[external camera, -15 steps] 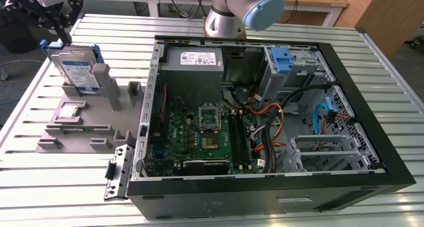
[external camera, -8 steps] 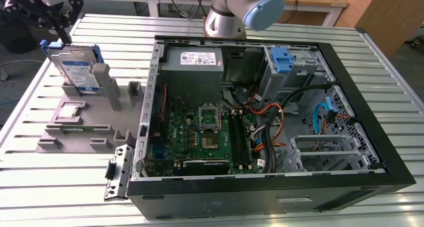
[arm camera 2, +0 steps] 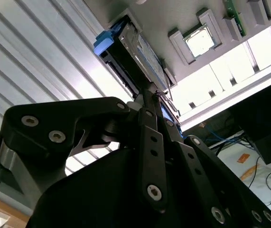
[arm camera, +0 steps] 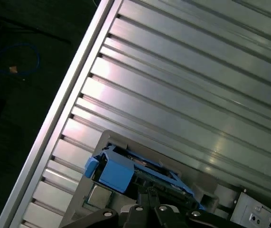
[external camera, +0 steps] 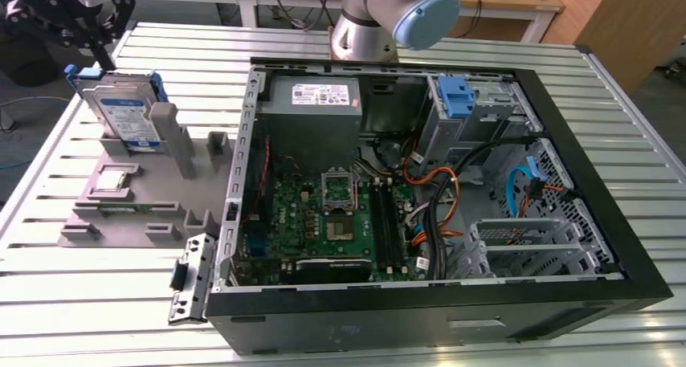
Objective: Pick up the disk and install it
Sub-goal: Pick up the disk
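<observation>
The disk [external camera: 127, 114], a silver drive with a white-and-blue label in a blue carrier, stands on edge in a grey holder [external camera: 128, 198] on the table, at the exterior view's left of the computer case. My black gripper [external camera: 105, 60] hangs right over the disk's top edge, at or just above it. In the second wrist view the gripper [arm camera 2: 156, 102] points at the near end of the disk [arm camera 2: 135, 52]. In the first wrist view the disk's blue carrier [arm camera: 116, 171] lies just beyond the gripper [arm camera: 149, 202].
The open computer case [external camera: 600, 214] takes up the middle and the exterior view's right, with a grey power supply [external camera: 316, 98], a motherboard [external camera: 321, 214] and a drive bay holding a blue bracket [external camera: 455, 98]. The arm's base [external camera: 375, 18] stands behind the case. The table [external camera: 64, 295] is ribbed metal.
</observation>
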Controlling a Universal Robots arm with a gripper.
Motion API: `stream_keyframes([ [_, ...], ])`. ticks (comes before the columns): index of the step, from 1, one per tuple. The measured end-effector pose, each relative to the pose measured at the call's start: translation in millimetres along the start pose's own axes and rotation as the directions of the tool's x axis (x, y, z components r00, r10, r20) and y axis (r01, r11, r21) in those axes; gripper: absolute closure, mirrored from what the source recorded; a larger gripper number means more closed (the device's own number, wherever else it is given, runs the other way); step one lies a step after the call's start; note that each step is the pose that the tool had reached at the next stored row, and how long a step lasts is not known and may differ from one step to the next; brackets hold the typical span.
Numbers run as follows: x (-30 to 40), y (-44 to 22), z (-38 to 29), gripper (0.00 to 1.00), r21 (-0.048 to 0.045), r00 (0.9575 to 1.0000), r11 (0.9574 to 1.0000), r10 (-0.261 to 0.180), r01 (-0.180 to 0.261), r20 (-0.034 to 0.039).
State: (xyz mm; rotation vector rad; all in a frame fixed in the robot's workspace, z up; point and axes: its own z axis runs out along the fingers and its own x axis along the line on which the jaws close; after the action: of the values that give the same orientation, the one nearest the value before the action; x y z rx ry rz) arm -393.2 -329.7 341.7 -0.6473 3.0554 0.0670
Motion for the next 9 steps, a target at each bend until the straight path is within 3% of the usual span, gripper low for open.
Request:
stream_keyframes([
  [9, 0.0, 0.0, 0.3, 0.90, -0.0035, 0.9944, 0.9944, -0.106, 0.106, -0.0036],
])
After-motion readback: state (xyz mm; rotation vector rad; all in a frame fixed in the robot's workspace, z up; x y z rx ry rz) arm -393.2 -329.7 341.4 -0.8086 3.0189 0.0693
